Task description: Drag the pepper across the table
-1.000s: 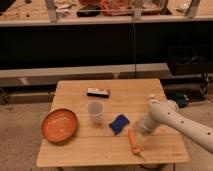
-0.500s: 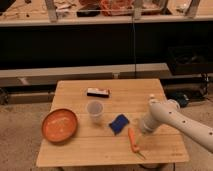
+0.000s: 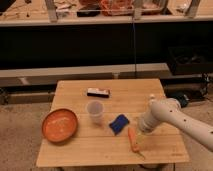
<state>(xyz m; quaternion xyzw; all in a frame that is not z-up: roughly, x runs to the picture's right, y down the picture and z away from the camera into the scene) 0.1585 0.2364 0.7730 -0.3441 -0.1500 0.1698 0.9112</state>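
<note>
Orange pepper is lying near the counter's front right edge
Gripper is hanging right at the pepper's upper end, its white arm reaching in from the right; it is not clasping the pepper. Blue sponge is sitting just beside the pepper

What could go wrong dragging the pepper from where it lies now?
The pepper lies near the front edge of the table; dragging that way could drop it.
The blue sponge sits close beside it and may get shoved.
The gripper is at the pepper's far end, so it might pivot.
</note>
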